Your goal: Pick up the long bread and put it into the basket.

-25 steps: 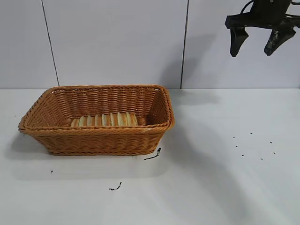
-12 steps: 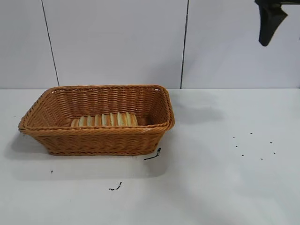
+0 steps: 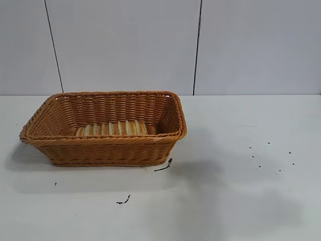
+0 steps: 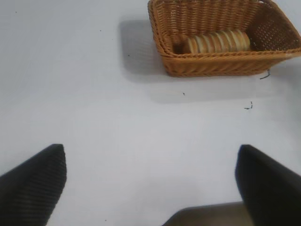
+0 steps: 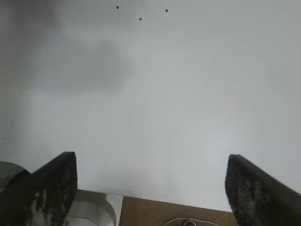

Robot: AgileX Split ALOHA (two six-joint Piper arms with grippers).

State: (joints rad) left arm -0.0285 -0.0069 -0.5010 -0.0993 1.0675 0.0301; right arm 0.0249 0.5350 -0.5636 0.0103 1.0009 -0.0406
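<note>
Three views, listed in turn.

Exterior view: the basket (image 3: pixel 104 128) sits at centre left of the frame on the white surface (image 3: pixel 241 201). The long bread (image 3: pixel 111 128) lies flat on the basket floor, lengthwise, close behind the near wall and partly hidden by the braided rim. Small dark scraps (image 3: pixel 163 166) lie on the surface just beside the basket's lower right corner, with scattered dark specks (image 3: pixel 271 155) at right of frame. Neither arm nor claw appears in this view.

Left wrist view: the left claw (image 4: pixel 150 186) occupies the lower frame, its two dark fingers (image 4: pixel 33 183) spread wide with only bare surface between them, holding nothing. Basket and bread show at upper right of the frame, well apart from the claw.

Right wrist view: the right claw (image 5: pixel 150 188) is likewise spread wide and empty, fingers (image 5: pixel 51 186) at the lower corners of the frame, over plain surface with a few specks at top.

Judgement: the bread already rests inside the basket, so the task looks complete. Remaining risk is slight: a claw returning low past the flared rim could snag it and drag or tip the basket, since nothing anchors it
</note>
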